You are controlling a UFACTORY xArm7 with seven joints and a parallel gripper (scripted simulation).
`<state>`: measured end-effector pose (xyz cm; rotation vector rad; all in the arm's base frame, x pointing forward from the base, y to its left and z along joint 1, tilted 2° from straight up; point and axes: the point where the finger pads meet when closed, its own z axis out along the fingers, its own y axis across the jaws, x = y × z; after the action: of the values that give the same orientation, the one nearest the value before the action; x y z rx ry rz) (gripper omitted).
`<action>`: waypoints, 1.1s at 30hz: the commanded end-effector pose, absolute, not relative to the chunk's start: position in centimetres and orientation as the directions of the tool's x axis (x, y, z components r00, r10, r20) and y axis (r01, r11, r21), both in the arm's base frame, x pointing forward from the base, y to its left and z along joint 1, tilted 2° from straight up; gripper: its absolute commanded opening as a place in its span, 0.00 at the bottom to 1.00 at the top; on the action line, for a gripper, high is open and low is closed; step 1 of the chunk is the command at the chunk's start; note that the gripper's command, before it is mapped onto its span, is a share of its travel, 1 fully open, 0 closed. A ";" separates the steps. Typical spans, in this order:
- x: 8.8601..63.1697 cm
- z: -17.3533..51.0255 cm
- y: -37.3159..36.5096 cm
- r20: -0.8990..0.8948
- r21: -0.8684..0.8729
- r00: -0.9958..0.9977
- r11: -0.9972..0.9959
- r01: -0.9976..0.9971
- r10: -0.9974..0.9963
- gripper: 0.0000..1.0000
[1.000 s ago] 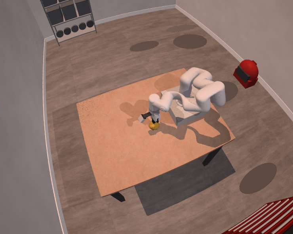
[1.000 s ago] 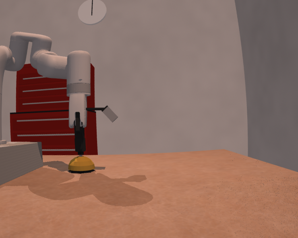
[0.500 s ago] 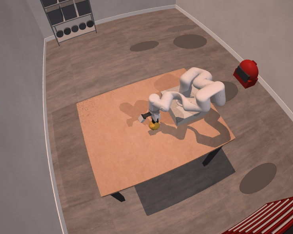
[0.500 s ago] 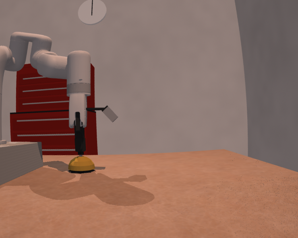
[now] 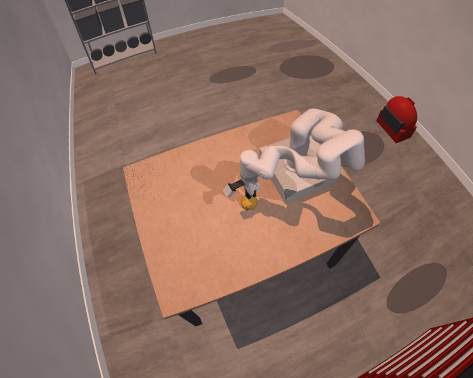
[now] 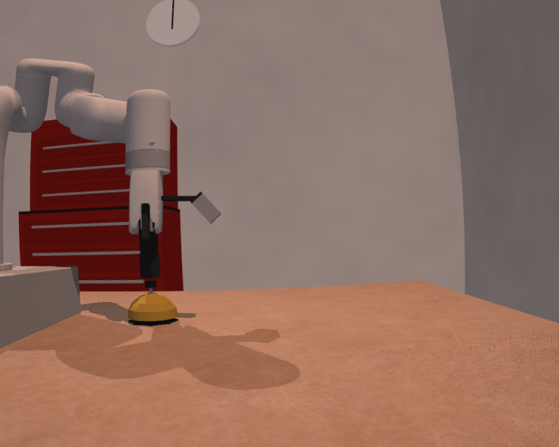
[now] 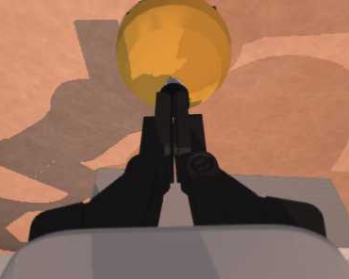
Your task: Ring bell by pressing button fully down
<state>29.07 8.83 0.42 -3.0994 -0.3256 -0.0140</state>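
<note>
The bell (image 6: 152,308) is a yellow dome on a thin black base, upright on the table beside the arm's base block. It also shows in the top view (image 5: 248,202) and in the wrist view (image 7: 174,52). Its small grey button (image 6: 149,285) sticks up from the top of the dome. My gripper (image 6: 149,276) points straight down, fingers shut with nothing between them, tips right over the button, at or just above its top. In the wrist view the shut fingertips (image 7: 174,94) cover most of the button (image 7: 174,84).
The grey base block (image 6: 27,300) stands close to the left of the bell. The wrist camera on its bracket (image 6: 206,208) juts out to the right of the gripper. A red tool cabinet (image 6: 102,211) stands behind the table.
</note>
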 end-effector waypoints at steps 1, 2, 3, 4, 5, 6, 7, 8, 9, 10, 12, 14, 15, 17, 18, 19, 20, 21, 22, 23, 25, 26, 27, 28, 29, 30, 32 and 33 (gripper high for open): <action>29.1 1.4 8.8 0.014 -0.026 0.978 -0.978 0.206 0.206 0.00; 29.1 1.4 8.8 0.014 -0.026 0.978 -0.978 0.206 0.206 0.00; 29.1 1.4 8.8 0.014 -0.026 0.978 -0.978 0.206 0.206 0.00; 29.1 1.7 8.8 0.014 -0.026 0.978 -0.978 0.206 0.206 0.00; 29.1 2.0 8.8 0.014 -0.026 0.978 -0.978 0.206 0.206 0.00; 29.1 2.3 8.8 0.014 -0.026 0.978 -0.978 0.206 0.206 0.00; 29.1 2.6 8.8 0.014 -0.026 0.978 -0.978 0.206 0.206 0.00; 29.1 2.9 8.8 0.014 -0.026 0.978 -0.978 0.206 0.206 0.00; 29.1 3.2 8.8 0.014 -0.026 0.978 -0.978 0.206 0.206 0.00; 29.1 3.4 8.7 0.014 -0.026 0.978 -0.978 0.206 0.206 0.00; 29.1 4.0 8.7 0.014 -0.026 0.978 -0.978 0.206 0.206 0.00; 29.1 4.5 8.7 0.014 -0.026 0.978 -0.978 0.206 0.206 0.00; 29.1 4.8 8.7 0.014 -0.026 0.978 -0.978 0.206 0.206 0.00; 29.1 5.2 8.7 0.014 -0.026 0.978 -0.978 0.206 0.206 0.00; 29.1 5.4 8.7 0.014 -0.026 0.978 -0.978 0.206 0.206 0.00; 29.1 5.4 8.7 0.014 -0.026 0.978 -0.978 0.206 0.206 0.00; 29.1 5.4 8.7 0.014 -0.026 0.978 -0.978 0.206 0.206 0.00; 29.1 5.6 8.7 0.014 -0.026 0.978 -0.978 0.206 0.206 0.00; 29.1 5.7 8.7 0.014 -0.026 0.978 -0.978 0.206 0.206 0.00; 29.1 5.8 8.7 0.014 -0.026 0.978 -0.978 0.206 0.206 0.00; 29.1 6.1 8.7 0.014 -0.026 0.978 -0.978 0.206 0.206 0.00; 29.1 6.1 8.7 0.014 -0.026 0.978 -0.978 0.206 0.206 0.00; 29.1 6.2 8.7 0.014 -0.026 0.978 -0.978 0.206 0.206 0.00; 29.1 6.2 8.7 0.014 -0.026 0.978 -0.978 0.206 0.206 0.00; 29.1 6.2 8.7 0.014 -0.026 0.978 -0.978 0.206 0.206 0.00; 29.1 6.3 8.7 0.014 -0.026 0.978 -0.978 0.206 0.206 0.00; 29.1 6.3 8.7 0.014 -0.026 0.978 -0.978 0.206 0.206 0.00; 29.1 6.3 8.7 0.014 -0.026 0.978 -0.978 0.206 0.206 0.00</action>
<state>28.97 8.63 6.17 -3.0982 -0.3226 -0.0136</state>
